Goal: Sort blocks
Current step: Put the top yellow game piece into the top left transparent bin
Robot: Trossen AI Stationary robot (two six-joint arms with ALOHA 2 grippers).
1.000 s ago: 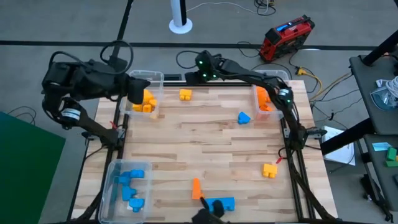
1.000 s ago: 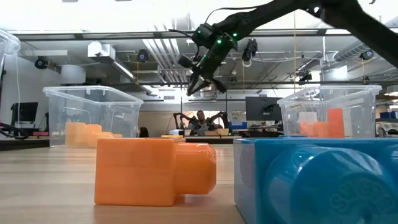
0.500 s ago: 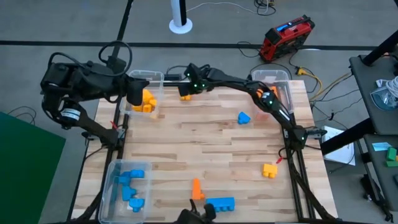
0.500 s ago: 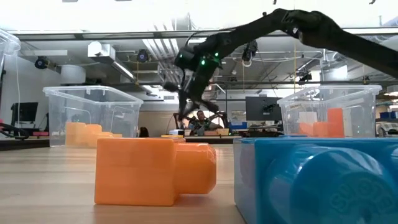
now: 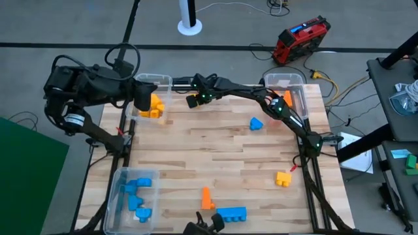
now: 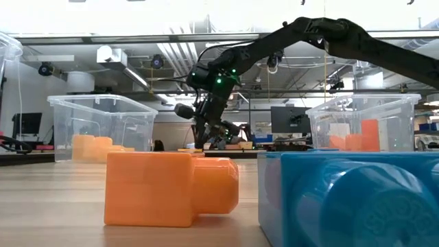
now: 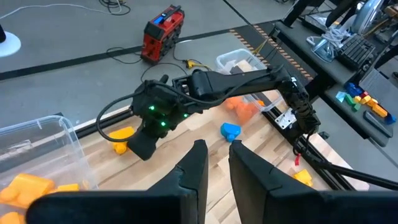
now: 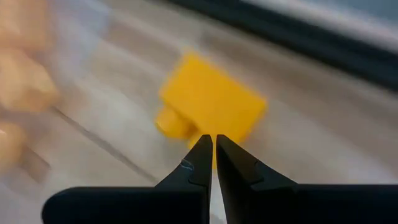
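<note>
A yellow block [image 8: 211, 102] lies on the table near its far edge, left of the middle. My right gripper [image 8: 212, 142] is shut, its tips low over this block and in front of it in the right wrist view; from above, the gripper [image 5: 192, 102] hides the block. My left gripper [image 7: 217, 149] stands open by a narrow gap, with nothing between its fingers, over the far-left bin [image 5: 160, 81]. Loose on the table are a blue block [image 5: 256, 123], a yellow block [image 5: 283, 177], an orange block [image 5: 206, 198] and a long blue block [image 5: 230, 213]. My right gripper comes at the yellow block slanting down from the table's right, its shut fingertips [image 8: 202, 149] over the block's near side. Whether they touch it I cannot tell. The block lies flat on the table.
The far-left bin holds yellow blocks [image 5: 153, 108]. The far-right bin [image 5: 294, 81] holds orange blocks [image 5: 277, 108]. The near-left bin [image 5: 123, 176] holds blue blocks [image 5: 137, 196]. My right arm spans the table's far side.
My right gripper has swung from the far middle toward the table's left edge and gone down to the yellow block. The block has stayed where it was.
</note>
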